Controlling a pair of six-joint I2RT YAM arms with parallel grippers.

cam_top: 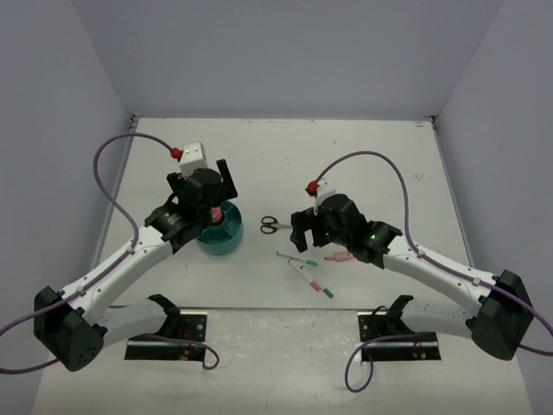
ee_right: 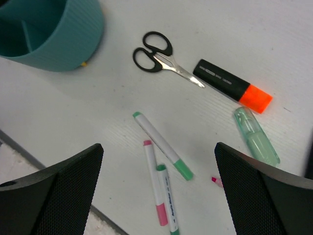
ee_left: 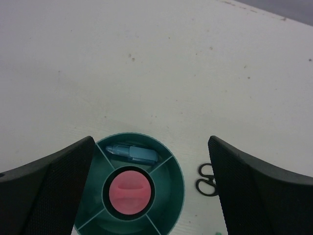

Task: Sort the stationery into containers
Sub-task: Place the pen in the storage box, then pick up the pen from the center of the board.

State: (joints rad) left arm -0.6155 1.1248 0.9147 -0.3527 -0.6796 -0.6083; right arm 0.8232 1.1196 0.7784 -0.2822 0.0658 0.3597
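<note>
The round teal organizer [cam_top: 226, 239] [ee_left: 177, 171] [ee_right: 58, 34] sits left of centre. A pink tube [ee_left: 128, 192] stands in its middle well, and a light-blue pen [ee_left: 133, 153] lies in a far compartment. My left gripper [cam_top: 212, 201] [ee_left: 150, 143] hangs open right above it, holding nothing. Black-handled scissors [cam_top: 275, 226] [ee_right: 156, 56] lie to the organizer's right. Further right, my right gripper [cam_top: 304, 232] [ee_right: 159, 147] hovers open over white pens with green caps [ee_right: 161, 146] and pink caps [ee_right: 154, 183]. A black highlighter with an orange cap [ee_right: 232, 85] and a pale green clear piece [ee_right: 257, 136] lie nearby.
A small pink item [cam_top: 341, 258] lies under the right arm. Black base plates [cam_top: 168, 337] [cam_top: 402, 335] and looping purple cables [cam_top: 112, 151] sit at the near edge. Grey walls close in the white table [cam_top: 285, 147] on three sides.
</note>
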